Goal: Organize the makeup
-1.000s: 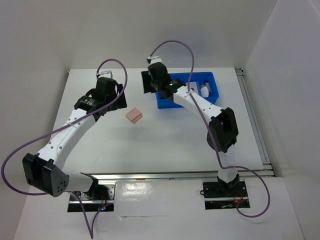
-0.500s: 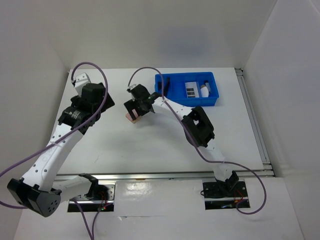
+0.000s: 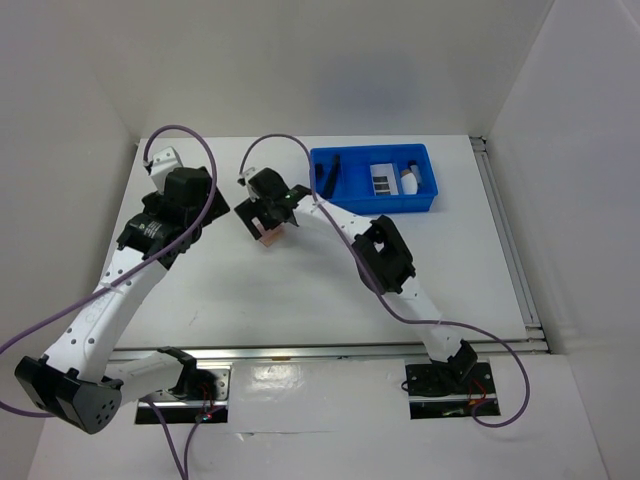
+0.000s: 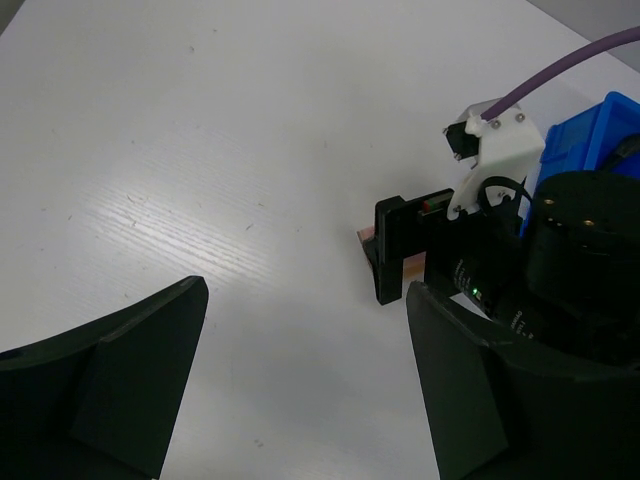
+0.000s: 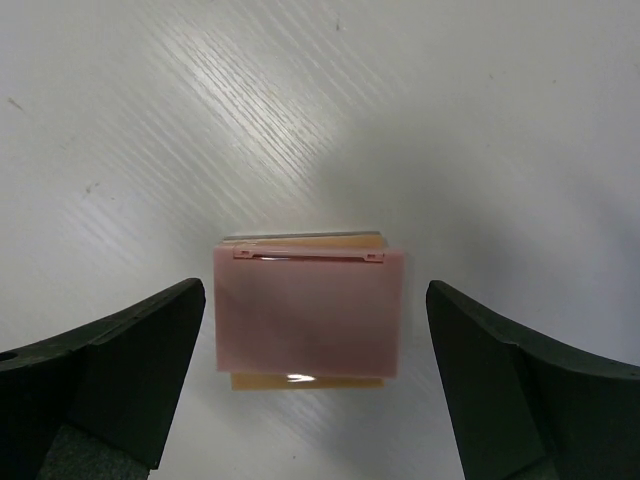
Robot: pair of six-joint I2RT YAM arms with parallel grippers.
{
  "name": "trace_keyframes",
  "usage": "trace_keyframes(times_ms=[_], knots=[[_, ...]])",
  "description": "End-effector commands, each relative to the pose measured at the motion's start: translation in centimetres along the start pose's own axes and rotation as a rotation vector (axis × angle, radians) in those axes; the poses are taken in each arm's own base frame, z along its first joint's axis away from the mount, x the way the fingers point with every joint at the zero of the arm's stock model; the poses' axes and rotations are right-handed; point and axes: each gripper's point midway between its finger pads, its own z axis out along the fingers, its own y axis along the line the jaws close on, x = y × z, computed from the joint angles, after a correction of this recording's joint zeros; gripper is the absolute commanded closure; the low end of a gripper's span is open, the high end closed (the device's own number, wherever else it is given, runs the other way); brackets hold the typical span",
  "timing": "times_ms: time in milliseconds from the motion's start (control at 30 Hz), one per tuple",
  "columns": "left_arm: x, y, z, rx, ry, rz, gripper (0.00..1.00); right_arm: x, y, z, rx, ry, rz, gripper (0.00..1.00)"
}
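A pink rectangular hinged makeup case [image 5: 310, 310] lies flat on the white table; it shows as a small pink patch [image 3: 267, 238] under the right wrist in the top view and as a sliver [image 4: 368, 234] in the left wrist view. My right gripper [image 5: 315, 375] is open, directly above it, one finger on each side, not touching. My left gripper [image 4: 300, 390] is open and empty over bare table, left of the case. In the blue bin [image 3: 375, 202] lie a pale palette with black rectangles [image 3: 383, 180], a white egg-shaped piece [image 3: 409, 180] and a black brush [image 3: 333, 172].
The blue divided bin stands at the back of the table, right of centre. White walls close the table at the back and both sides. A rail [image 3: 505, 235] runs along the right edge. The right arm stretches across the table's middle.
My right gripper left the blue bin and swung left to above the pink case, then settled lower. My left arm pulled back to the left.
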Motion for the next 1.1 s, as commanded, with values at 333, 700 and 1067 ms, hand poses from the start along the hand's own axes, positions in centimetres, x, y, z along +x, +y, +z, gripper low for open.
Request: trace_keyframes(times_ms=[333,700,1067], knots=[[-1.0,-0.3,-0.3,0.025,-0.031,0.000,0.06,-0.1,-0.3,0.7,0.015,-0.017,-0.012,0.05],[-0.8,-0.3,-0.1,0.025,-0.031,0.009,0.06,-3.7,0.1,-3.2,0.050,-0.107,-0.009,0.31],[-1.0,-0.4,-0.1,0.029,-0.037,0.014,0.06,-5.6,-0.2,-7.1,0.065,-0.152,0.035,0.30]])
